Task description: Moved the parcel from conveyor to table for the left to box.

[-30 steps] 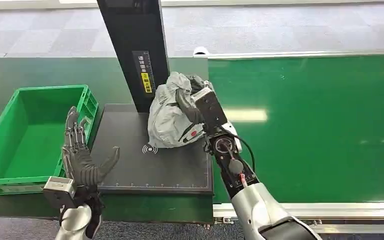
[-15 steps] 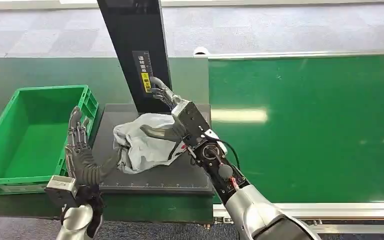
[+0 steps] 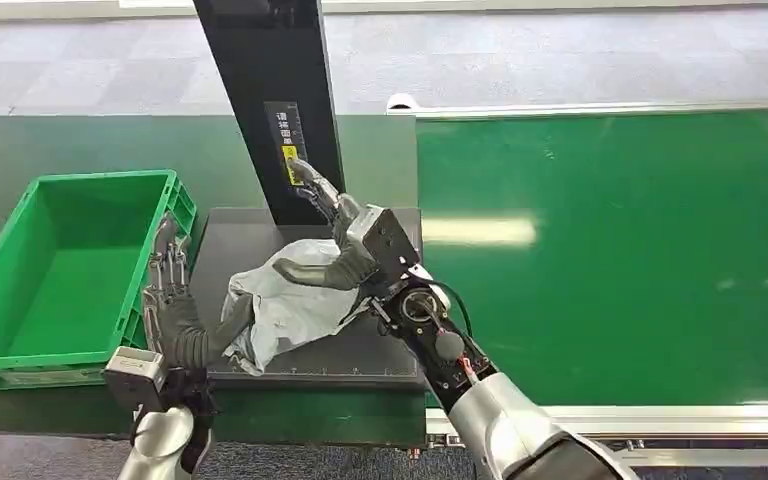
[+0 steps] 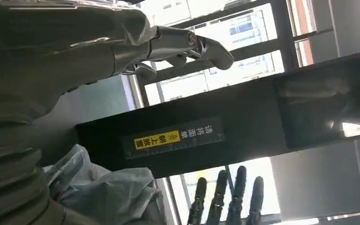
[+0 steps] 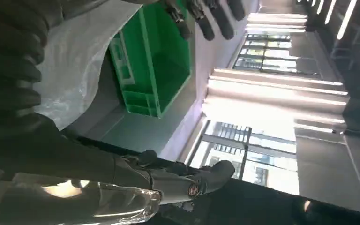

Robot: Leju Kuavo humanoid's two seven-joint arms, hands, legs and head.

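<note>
handover step: right hand (image 3: 345, 250) spread over grey parcel (image 3: 285, 300) on the tabletop; left hand (image 3: 175, 310), fingers spread, must grasp it.

Even overhead light puts a pale glare streak on the conveyor belt (image 3: 480, 231); wrist views are backlit, foregrounds blurred.

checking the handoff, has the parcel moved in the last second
Yes. The parcel has gone from upright beside the black post down and left onto the dark scale plate, toward the green box and the left robot hand.
</note>
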